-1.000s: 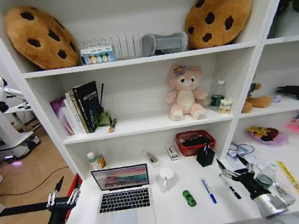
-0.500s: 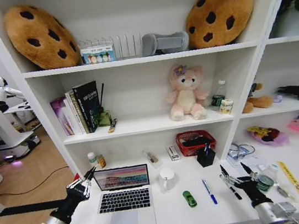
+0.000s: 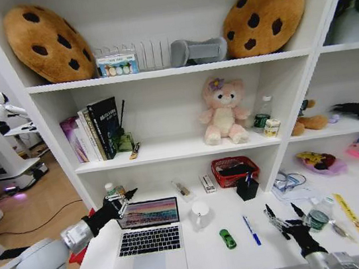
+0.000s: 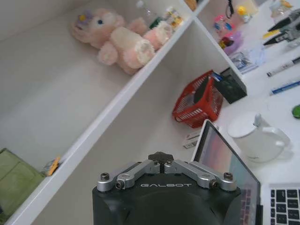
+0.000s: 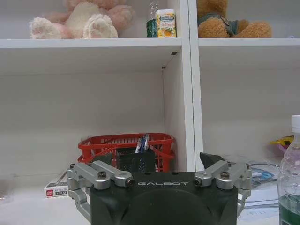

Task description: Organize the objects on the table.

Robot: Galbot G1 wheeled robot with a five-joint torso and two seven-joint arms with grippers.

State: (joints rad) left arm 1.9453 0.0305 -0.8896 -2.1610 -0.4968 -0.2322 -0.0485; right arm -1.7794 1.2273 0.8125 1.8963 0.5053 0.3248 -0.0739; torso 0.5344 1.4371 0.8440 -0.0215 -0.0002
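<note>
The long white smooth table (image 3: pixel 203 255) joins tall white shelving. On it stands the thin silver laptop (image 3: pixel 147 240) with lid raised, my left gripper (image 3: pixel 123 200), fingers closed together, at its top left corner. A red wire basket (image 3: pixel 234 170) holds dark things. My right gripper (image 3: pixel 285 215) hovers spread open beside the slim blue pen (image 3: pixel 250 229) and tiny green toy car (image 3: pixel 227 237).

Head high (wrists low), shared basket (image 3: pixel 235 170)

"GALBOT" – on the left pincer (image 4: pixel 161 157) housing and the right pincer (image 5: pixel 159 161) housing.
</note>
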